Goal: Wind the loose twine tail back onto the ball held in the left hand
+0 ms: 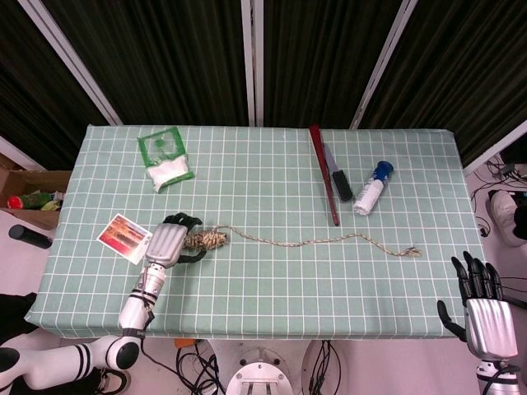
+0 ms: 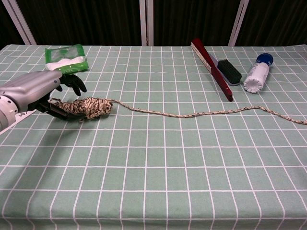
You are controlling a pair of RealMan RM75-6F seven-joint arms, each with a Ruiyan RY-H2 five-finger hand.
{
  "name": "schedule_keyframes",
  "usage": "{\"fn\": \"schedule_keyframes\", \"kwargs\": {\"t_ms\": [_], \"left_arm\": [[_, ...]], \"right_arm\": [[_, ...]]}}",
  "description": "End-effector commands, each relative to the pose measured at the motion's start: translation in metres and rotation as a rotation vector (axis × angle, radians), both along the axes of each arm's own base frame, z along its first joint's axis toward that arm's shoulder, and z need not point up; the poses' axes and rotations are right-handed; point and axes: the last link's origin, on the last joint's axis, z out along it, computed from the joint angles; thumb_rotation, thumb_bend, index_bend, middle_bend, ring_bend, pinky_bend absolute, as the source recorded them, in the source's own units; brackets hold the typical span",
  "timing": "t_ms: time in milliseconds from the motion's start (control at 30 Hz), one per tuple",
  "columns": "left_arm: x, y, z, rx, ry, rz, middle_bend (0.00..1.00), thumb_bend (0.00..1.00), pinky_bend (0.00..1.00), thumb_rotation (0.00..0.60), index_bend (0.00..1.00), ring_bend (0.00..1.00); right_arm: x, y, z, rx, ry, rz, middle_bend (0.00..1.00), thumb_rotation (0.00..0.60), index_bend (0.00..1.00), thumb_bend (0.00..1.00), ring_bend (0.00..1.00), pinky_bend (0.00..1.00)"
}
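A brown-and-white twine ball (image 1: 209, 240) (image 2: 92, 107) lies on the green checked tablecloth (image 1: 272, 288) at the left. My left hand (image 1: 168, 242) (image 2: 34, 91) rests on the table with its dark fingers open around the ball's left end. The loose twine tail (image 1: 329, 240) (image 2: 206, 113) runs right from the ball in a wavy line across the cloth to a frayed end (image 1: 411, 252). My right hand (image 1: 483, 309) hovers off the table's front right corner with fingers extended and apart, holding nothing. The chest view does not show it.
A green-and-white packet (image 1: 165, 160) (image 2: 66, 56) lies at the back left. A picture card (image 1: 125, 237) lies beside my left hand. A red stick (image 1: 324, 174) (image 2: 213, 69), a black brush (image 1: 338, 183) (image 2: 229, 72) and a blue-capped white bottle (image 1: 372, 188) (image 2: 255, 74) lie at the back right.
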Motion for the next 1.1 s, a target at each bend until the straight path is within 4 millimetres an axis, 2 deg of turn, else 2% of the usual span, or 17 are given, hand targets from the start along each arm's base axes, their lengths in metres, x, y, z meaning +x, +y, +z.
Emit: {"fn": "schedule_keyframes", "kwargs": {"t_ms": [33,567,633,733,800,933,1100], "left_arm": [[-0.0016,-0.0002,-0.0006,-0.008,-0.006,0.007,0.32,0.2,0.26,0.434,0.29,0.21],[-0.0026,0.0058,-0.0004,-0.005,0.011,0.011,0.36,0.22,0.37,0.435,0.36,0.26],[-0.0035,0.0058,-0.002,-0.006,0.032,0.004,0.37,0.22,0.4,0.458,0.38,0.27],[-0.0032,0.0063,-0.0034,-0.003,0.035,-0.003,0.4,0.23,0.44,0.553,0.41,0.31],[-0.0032,0.007,-0.0041,-0.004,0.032,-0.006,0.42,0.23,0.47,0.592,0.44,0.33],[-0.0024,0.0078,-0.0059,-0.005,0.032,-0.009,0.48,0.29,0.53,0.6,0.51,0.39],[0.0036,0.009,-0.0018,0.03,-0.051,-0.008,0.57,0.37,0.61,0.6,0.61,0.48]], "right_arm": [[0.0001,0.0002,-0.0003,0.002,0.0,0.0,0.0,0.6,0.0,0.35,0.0,0.0],[-0.0006,0.0007,0.0017,-0.008,-0.01,0.003,0.0,0.6,0.0,0.37,0.0,0.0],[-0.001,0.001,0.0013,-0.011,-0.012,0.001,0.0,0.6,0.0,0.37,0.0,0.0],[-0.0019,0.001,0.0003,-0.012,-0.014,-0.001,0.0,0.6,0.0,0.37,0.0,0.0],[-0.0017,-0.0004,0.0001,-0.026,-0.019,0.014,0.0,0.6,0.0,0.37,0.0,0.0],[-0.0018,-0.0005,-0.0008,-0.036,-0.022,0.025,0.0,0.6,0.0,0.37,0.0,0.0],[-0.0016,-0.0004,0.0004,-0.047,-0.022,0.027,0.0,0.6,0.0,0.37,0.0,0.0]]}}
